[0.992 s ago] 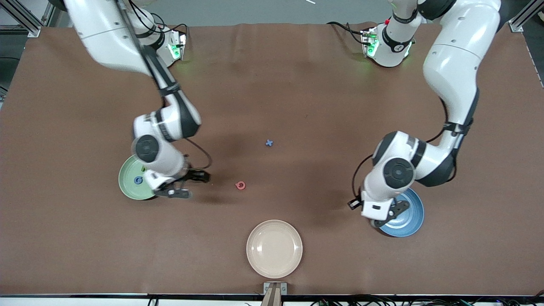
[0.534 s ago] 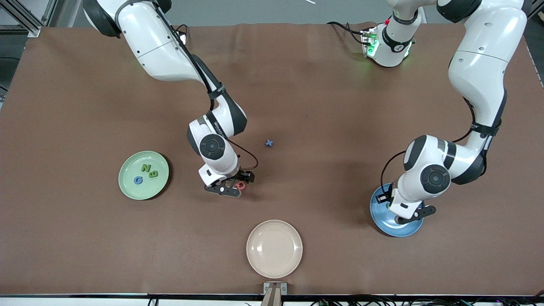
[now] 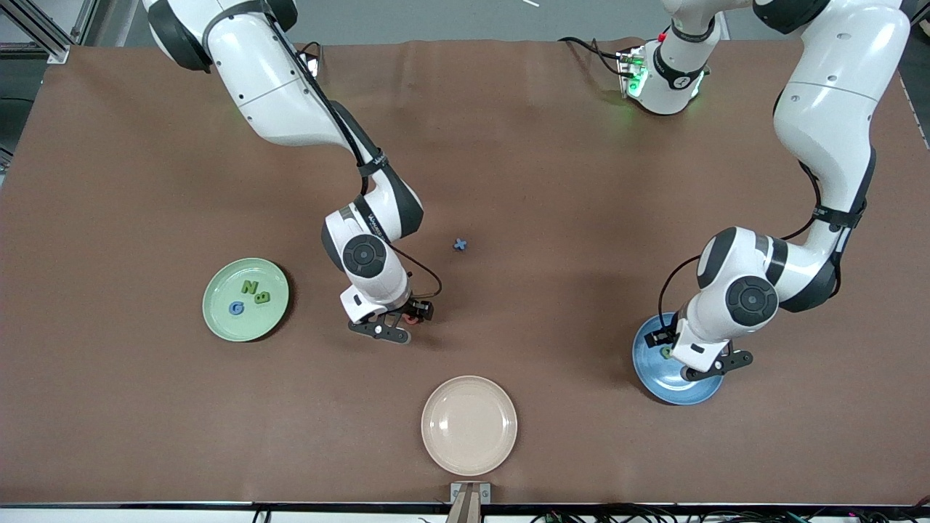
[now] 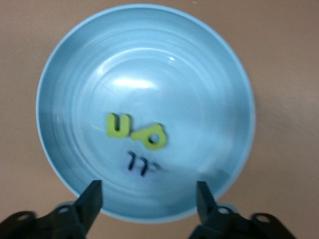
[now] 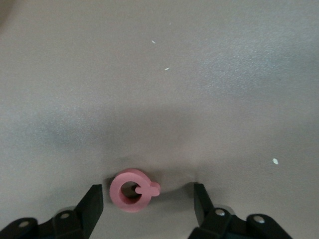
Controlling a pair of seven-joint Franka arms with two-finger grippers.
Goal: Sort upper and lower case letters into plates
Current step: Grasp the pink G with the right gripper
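The pink Q (image 5: 133,190) lies flat on the brown table, between the fingers of my open right gripper (image 5: 147,199), nearer to one finger. In the front view this gripper (image 3: 404,320) hangs low over the Q (image 3: 411,317), between the mint green plate (image 3: 218,321) and the table's middle. That plate holds a green N (image 3: 249,287), a green B (image 3: 262,297) and a blue G (image 3: 236,309). My open, empty left gripper (image 4: 148,196) is over the blue plate (image 4: 209,69), which holds two green letters (image 4: 118,126) and a dark blue m (image 4: 137,163). A blue x (image 3: 460,245) lies mid-table.
A cream-beige plate (image 3: 469,425) sits near the table's front edge, nearer to the front camera than the Q. The blue plate (image 3: 665,388) lies toward the left arm's end, partly under the left wrist.
My right gripper left the green plate, crossed to the pink Q and came down around it. My left gripper moved from the blue plate's edge to over the plate.
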